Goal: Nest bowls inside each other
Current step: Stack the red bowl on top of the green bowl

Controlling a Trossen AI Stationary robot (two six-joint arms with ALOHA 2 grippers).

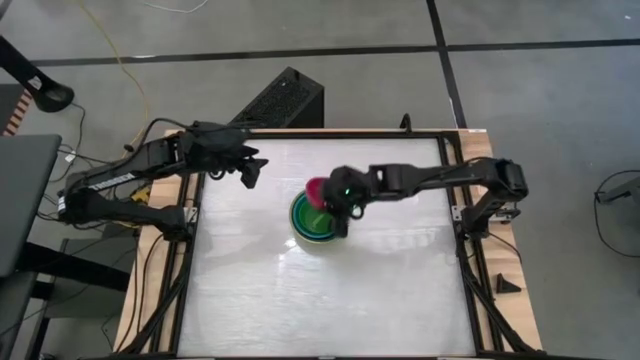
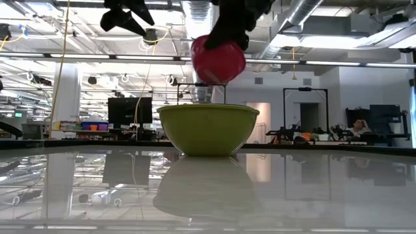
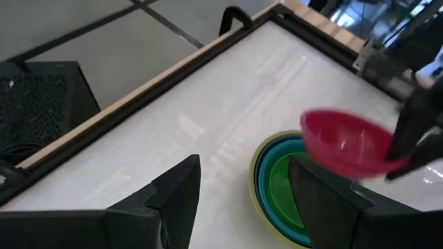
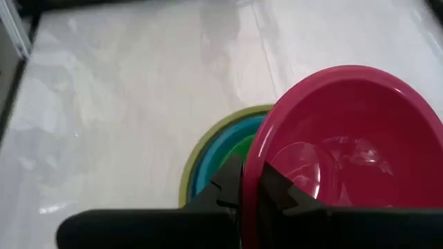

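four bowls sit nested on the tabletop point(image 1: 380, 290) near its middle: the olive-green bowl point(image 2: 208, 130) outermost, then the light blue bowl point(image 3: 260, 181), the teal bowl point(image 3: 266, 190) and the lime-green bowl point(image 3: 285, 197) innermost. the magenta-pink bowl point(image 2: 218, 58) hangs tilted in the air just above the stack, clear of the rims. the right end effector point(image 4: 250, 185) is closed on this bowl's rim, one finger inside the wall and one outside, and holds it over the right side of the stack. the left end effector point(image 1: 252, 172) waits with its fingers spread apart, raised above the tabletop to the left of the stack and toward the far edge, holding nothing. the tabletop is white and glossy, framed by dark rails on wooden edging. beyond the tabletop, the low view shows an open workshop hall with ceiling ducts, monitors and benches.
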